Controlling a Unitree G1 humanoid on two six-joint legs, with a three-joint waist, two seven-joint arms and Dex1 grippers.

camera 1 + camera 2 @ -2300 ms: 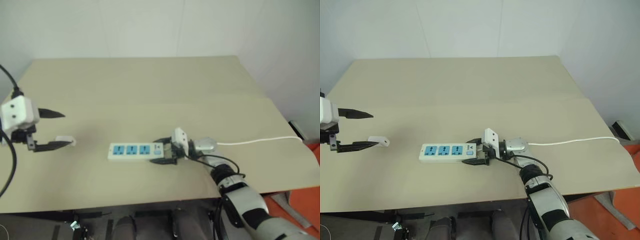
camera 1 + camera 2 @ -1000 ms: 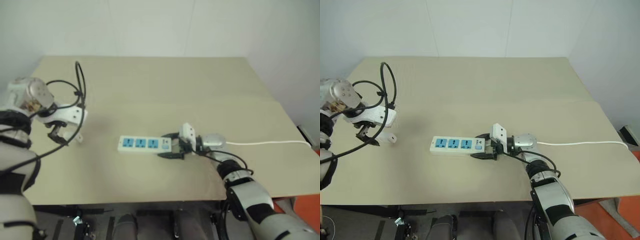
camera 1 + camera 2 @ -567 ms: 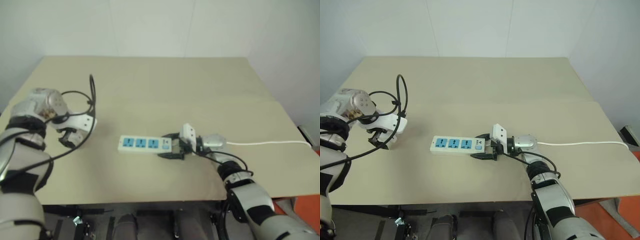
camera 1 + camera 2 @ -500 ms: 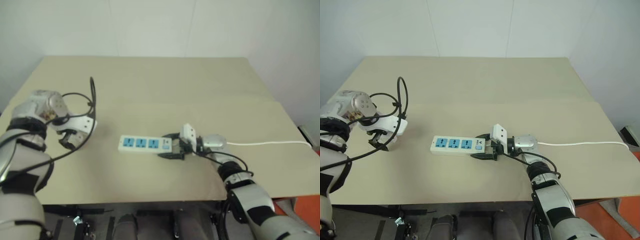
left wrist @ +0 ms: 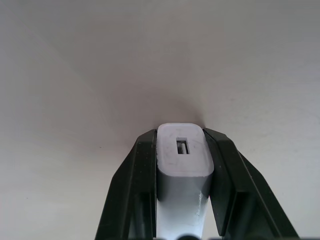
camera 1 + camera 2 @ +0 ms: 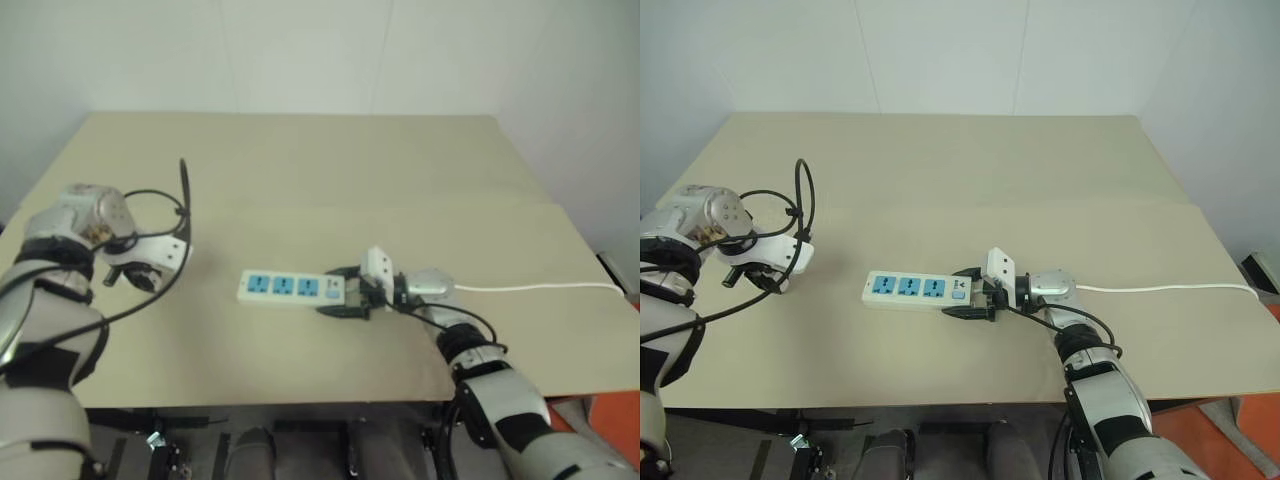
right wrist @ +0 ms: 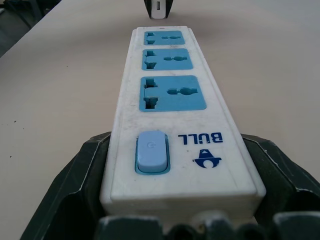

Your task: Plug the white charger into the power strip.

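The left hand [image 5: 181,200] squeezes the white charger [image 5: 181,165] just above the surface [image 6: 300,180]; the right hand [image 7: 175,200] grips the power strip [image 7: 172,95] at its switch end.

One bench [image 6: 970,180]. One power strip [image 6: 918,291] on it, with three blue sockets [image 7: 171,93] in a row, one blue switch [image 7: 151,151] at one end, and one thin white cord [image 6: 1160,289] trailing off. One white charger [image 5: 181,150], one slot in its end face. Two hands: left hand [image 5: 181,165], right hand [image 6: 970,292], each with two black fingers [image 5: 131,185].
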